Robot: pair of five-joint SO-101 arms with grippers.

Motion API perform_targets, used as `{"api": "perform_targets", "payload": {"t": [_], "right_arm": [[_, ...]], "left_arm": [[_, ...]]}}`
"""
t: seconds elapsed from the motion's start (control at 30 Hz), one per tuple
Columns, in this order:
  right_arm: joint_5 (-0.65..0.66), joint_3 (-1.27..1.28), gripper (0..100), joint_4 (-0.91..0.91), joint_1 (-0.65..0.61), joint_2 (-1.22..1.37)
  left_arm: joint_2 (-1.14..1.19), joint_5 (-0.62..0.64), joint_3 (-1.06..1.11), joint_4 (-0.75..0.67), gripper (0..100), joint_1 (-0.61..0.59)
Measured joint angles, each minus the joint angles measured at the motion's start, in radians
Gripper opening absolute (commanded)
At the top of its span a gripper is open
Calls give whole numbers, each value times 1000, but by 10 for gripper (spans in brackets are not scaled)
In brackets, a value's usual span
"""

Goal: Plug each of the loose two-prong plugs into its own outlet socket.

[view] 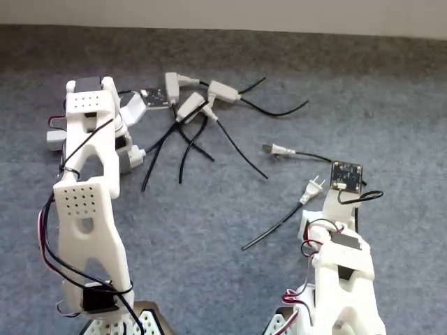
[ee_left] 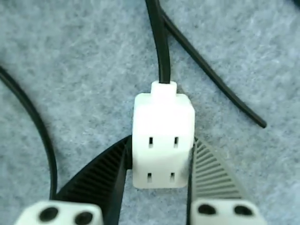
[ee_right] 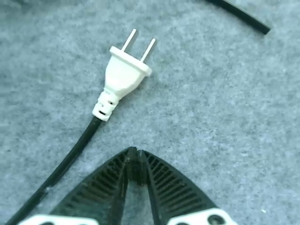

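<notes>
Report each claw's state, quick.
Left claw: closed on the white outlet socket.
Right claw: closed, holding nothing.

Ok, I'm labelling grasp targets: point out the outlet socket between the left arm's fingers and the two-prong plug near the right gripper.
outlet socket (ee_left: 163,140), left wrist view, its slotted white face.
two-prong plug (ee_right: 123,75), right wrist view, its white body.

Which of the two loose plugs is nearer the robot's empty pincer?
The plug just ahead of the shut right gripper, prongs pointing away; the other plug lies farther off.

Smooth white plastic plug (ee_right: 123,75); matt carpet (ee_right: 225,103), seemingly felt.
</notes>
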Motion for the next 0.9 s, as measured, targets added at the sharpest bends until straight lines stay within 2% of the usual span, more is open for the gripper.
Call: {"api": "perform_targets", "payload": {"t": [0.17,0.3,0.43,0.57,0.7,0.8,0.9], "right_arm": [[0,0,6,0,0,0],[0,0,6,0,0,0],[0,0,6,0,0,0],[0,0,6,0,0,0],[0,0,6,0,0,0],[0,0,6,0,0,0],[0,0,6,0,0,0]], "left_arm": [[0,32,-14,29,6,2],[-48,158,-26,37,6,6],[-209,299,25,40,6,49],[-425,351,244,44,6,152],[-707,373,549,46,6,313],[-916,474,732,43,6,423],[-1066,629,870,-26,6,494]]}}
